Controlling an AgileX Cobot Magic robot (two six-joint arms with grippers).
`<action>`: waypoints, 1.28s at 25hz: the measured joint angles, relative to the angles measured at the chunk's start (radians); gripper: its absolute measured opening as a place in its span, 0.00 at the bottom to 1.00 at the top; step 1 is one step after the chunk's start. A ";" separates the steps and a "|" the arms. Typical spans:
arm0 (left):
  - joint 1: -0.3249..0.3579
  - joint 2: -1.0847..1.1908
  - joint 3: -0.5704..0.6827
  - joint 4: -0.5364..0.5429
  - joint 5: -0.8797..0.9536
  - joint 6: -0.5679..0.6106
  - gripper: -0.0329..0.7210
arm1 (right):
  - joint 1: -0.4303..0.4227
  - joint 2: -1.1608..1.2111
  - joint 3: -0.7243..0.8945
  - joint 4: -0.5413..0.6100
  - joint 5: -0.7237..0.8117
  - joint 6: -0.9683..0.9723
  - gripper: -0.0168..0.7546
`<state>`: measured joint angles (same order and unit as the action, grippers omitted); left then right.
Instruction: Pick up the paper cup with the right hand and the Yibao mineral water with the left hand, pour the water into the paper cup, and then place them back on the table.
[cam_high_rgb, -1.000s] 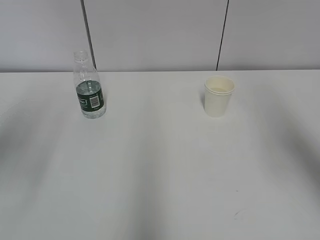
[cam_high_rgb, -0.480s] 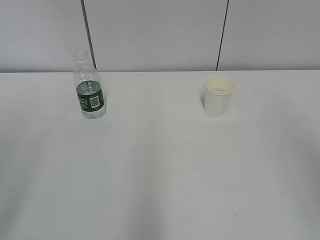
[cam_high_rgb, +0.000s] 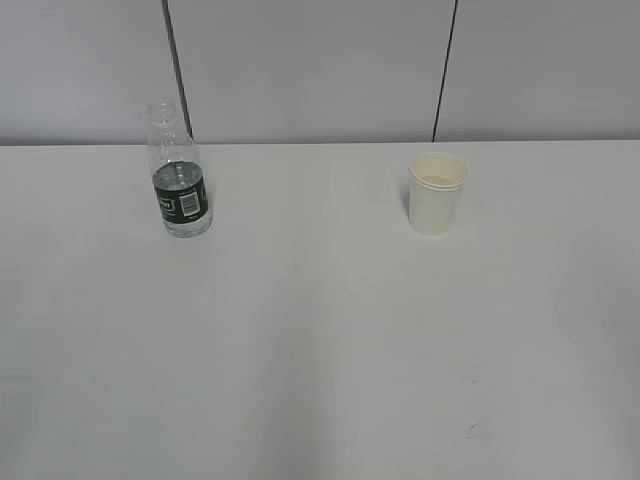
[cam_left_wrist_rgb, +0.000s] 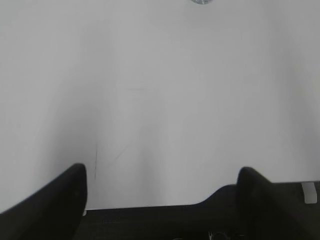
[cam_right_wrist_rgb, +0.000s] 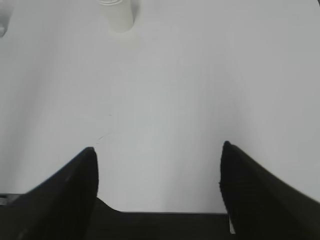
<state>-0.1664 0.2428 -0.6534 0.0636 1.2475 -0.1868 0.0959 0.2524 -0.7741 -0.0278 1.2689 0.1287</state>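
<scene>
Black fingers (cam_left_wrist_rgb: 55, 200) of the left hand (cam_left_wrist_rgb: 160, 172) and of the right hand (cam_right_wrist_rgb: 159, 150) are spread wide, nothing gripped. One paper cup (cam_high_rgb: 437, 192) and one Yibao mineral water (cam_high_rgb: 177, 175) stand well apart on the white surface (cam_high_rgb: 320, 340), seen whole only in the exterior view.

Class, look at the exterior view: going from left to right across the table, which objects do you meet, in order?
Small clear ribbed plastic bottle with a dark green label band and no cap → small cream-white tapered paper cup, both standing upright on the plain white tabletop.
</scene>
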 joint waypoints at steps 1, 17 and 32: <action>0.000 -0.028 0.019 0.000 0.000 0.000 0.78 | 0.000 -0.022 0.013 -0.002 0.000 -0.004 0.79; 0.000 -0.155 0.140 -0.049 -0.133 0.018 0.74 | 0.000 -0.271 0.224 -0.012 0.006 -0.021 0.78; 0.000 -0.155 0.140 -0.031 -0.137 0.018 0.74 | 0.000 -0.271 0.287 -0.012 -0.108 -0.049 0.78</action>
<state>-0.1664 0.0878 -0.5137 0.0322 1.1108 -0.1692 0.0959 -0.0181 -0.4875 -0.0400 1.1612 0.0795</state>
